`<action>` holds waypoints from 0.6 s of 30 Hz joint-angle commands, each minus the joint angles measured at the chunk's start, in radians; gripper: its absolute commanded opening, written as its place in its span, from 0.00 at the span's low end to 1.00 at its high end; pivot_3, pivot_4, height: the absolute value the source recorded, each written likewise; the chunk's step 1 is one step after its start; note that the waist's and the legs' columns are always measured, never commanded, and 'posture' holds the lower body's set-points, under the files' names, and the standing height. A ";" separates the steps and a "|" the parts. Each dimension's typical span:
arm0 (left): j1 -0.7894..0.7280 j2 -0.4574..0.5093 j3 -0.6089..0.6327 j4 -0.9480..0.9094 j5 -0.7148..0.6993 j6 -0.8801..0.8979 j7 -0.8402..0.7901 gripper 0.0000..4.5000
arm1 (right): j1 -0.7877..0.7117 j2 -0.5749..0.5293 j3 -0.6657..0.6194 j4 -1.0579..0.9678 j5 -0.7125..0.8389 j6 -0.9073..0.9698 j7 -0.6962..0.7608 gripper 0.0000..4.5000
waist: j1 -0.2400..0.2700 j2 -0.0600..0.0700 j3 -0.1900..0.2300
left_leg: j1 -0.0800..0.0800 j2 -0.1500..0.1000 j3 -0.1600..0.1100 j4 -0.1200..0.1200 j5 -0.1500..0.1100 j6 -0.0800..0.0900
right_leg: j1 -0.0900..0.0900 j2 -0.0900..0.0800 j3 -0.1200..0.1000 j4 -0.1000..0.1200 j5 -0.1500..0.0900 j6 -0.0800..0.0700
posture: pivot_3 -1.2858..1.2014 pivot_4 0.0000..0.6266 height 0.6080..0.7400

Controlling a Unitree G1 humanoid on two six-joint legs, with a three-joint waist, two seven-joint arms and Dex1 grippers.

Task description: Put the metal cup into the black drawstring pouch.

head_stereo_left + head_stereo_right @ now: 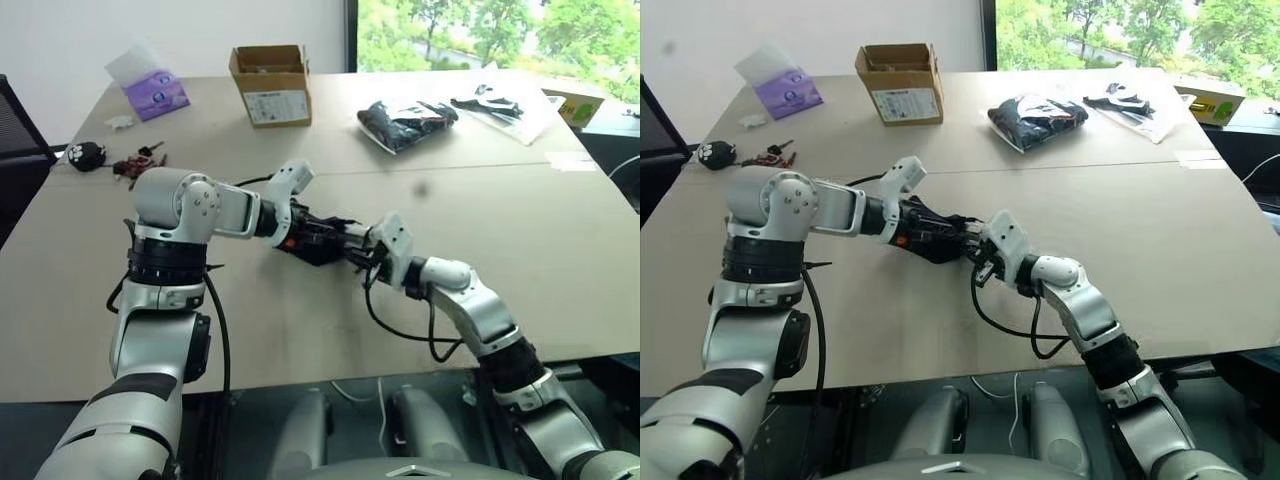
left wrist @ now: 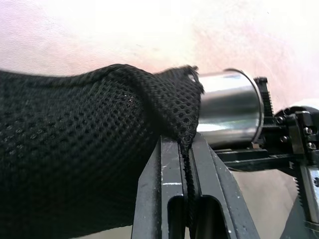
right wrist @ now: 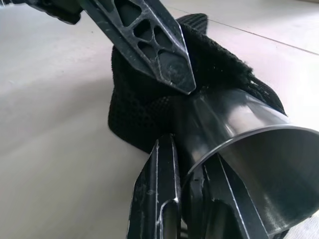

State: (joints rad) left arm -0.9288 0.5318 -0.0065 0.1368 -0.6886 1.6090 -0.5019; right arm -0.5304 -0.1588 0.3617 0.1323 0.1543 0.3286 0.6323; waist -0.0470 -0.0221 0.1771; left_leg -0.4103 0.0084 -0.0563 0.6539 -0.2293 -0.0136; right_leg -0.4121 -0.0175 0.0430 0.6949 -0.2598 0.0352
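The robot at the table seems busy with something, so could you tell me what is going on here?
The left gripper is shut on the mouth edge of the black drawstring pouch, holding it above the table. The right gripper is shut on the rim of the metal cup and has its closed end inside the pouch mouth. Most of the cup is outside the pouch.

Cardboard box [image 1: 271,85], purple tissue pack [image 1: 155,92], keys [image 1: 137,163] and bagged black items [image 1: 405,123] are lying on the counter [image 1: 560,240].
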 commanded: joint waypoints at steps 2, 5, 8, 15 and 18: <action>0.012 -0.016 0.006 -0.032 -0.040 0.005 0.022 0.00 | -0.141 0.091 0.070 0.168 -0.068 -0.170 0.079 0.02 | -0.004 0.000 0.000 | 0.001 0.000 0.000 -0.001 0.001 -0.002 | 0.000 0.001 0.000 0.001 0.000 0.000 | 0.52 0.24 1.00; 0.032 -0.014 0.015 -0.078 -0.045 0.005 0.030 0.00 | -0.213 0.155 0.046 0.295 -0.068 -0.212 0.109 0.02 | -0.013 0.000 0.000 | 0.001 0.001 -0.001 -0.001 0.001 -0.002 | 0.000 0.001 0.000 0.001 0.000 0.000 | 0.52 0.24 1.00; 0.066 -0.011 0.031 -0.127 -0.039 0.005 0.052 0.00 | -0.222 0.204 -0.025 0.344 0.011 -0.172 0.169 0.02 | -0.014 0.000 0.000 | 0.000 0.000 -0.001 -0.001 0.003 -0.004 | 0.000 0.000 0.000 0.000 0.000 0.000 | 0.52 0.24 1.00; 0.137 -0.026 0.135 -0.187 0.054 -0.008 0.137 0.00 | -0.176 0.129 -0.034 0.248 0.045 -0.094 0.337 0.02 | -0.011 0.000 0.000 | -0.001 0.000 -0.002 -0.001 0.002 -0.003 | 0.000 -0.001 -0.001 0.000 0.000 0.000 | 0.52 0.24 1.00; 0.155 -0.028 0.145 -0.201 0.069 -0.021 0.154 0.00 | -0.183 0.115 -0.033 0.242 0.036 -0.085 0.359 0.02 | -0.013 0.000 0.000 | 0.000 0.000 -0.002 -0.001 0.002 -0.003 | 0.000 -0.001 -0.001 0.001 0.000 0.000 | 0.52 0.24 1.00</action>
State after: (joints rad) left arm -0.7752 0.5089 0.1179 -0.0473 -0.6621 1.6128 -0.3862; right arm -0.7016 -0.0774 0.2747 0.4530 0.1578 0.2466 0.8948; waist -0.0601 -0.0221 0.1771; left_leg -0.4104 0.0083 -0.0586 0.6527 -0.2275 -0.0166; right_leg -0.4121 -0.0181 0.0417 0.6955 -0.2597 0.0348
